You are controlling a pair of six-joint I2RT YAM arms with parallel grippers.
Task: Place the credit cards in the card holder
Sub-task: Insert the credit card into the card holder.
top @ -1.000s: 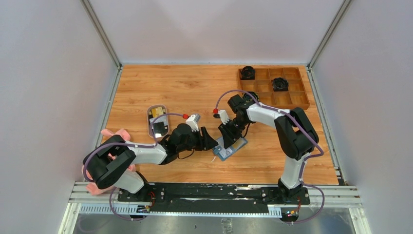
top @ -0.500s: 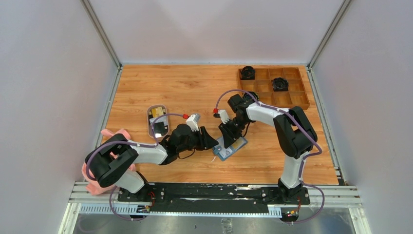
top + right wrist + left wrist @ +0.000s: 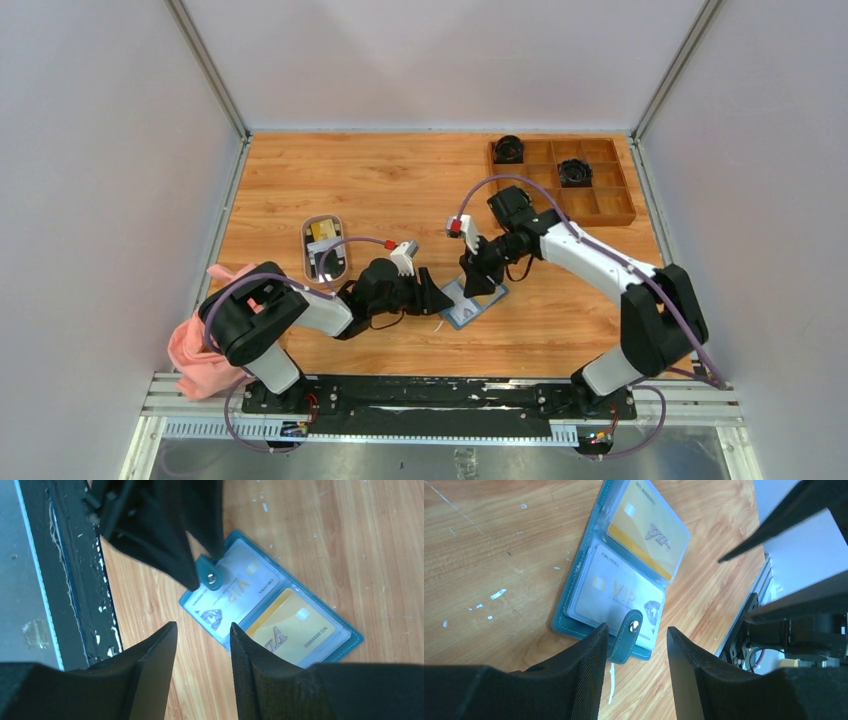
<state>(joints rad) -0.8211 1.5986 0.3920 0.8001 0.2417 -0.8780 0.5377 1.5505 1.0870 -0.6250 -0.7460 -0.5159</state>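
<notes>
The teal-blue card holder [image 3: 472, 310] lies open on the wood between my two grippers. Its clear pockets hold a yellow credit card [image 3: 646, 530] and a silver credit card [image 3: 616, 592]; both cards also show in the right wrist view, yellow [image 3: 290, 630] and silver [image 3: 230, 597]. The snap tab [image 3: 629, 636] sticks up between the fingers of my left gripper [image 3: 636, 630], which is open at the holder's near-left edge and does not pinch the tab. My right gripper [image 3: 203, 627] hangs open above the holder's edge, holding nothing. Another yellowish card [image 3: 321, 231] lies in the oval white dish [image 3: 307, 262].
A brown wooden compartment tray [image 3: 540, 207] with dark round items stands at the back right. A pink cloth [image 3: 198, 348] lies by the left arm's base. The black base rail [image 3: 75, 580] runs close to the holder's near side.
My right arm has swung its elbow out to the right and lifted its gripper off the holder, jaws wider. The left gripper edged slightly toward the holder. The holder stays open.
</notes>
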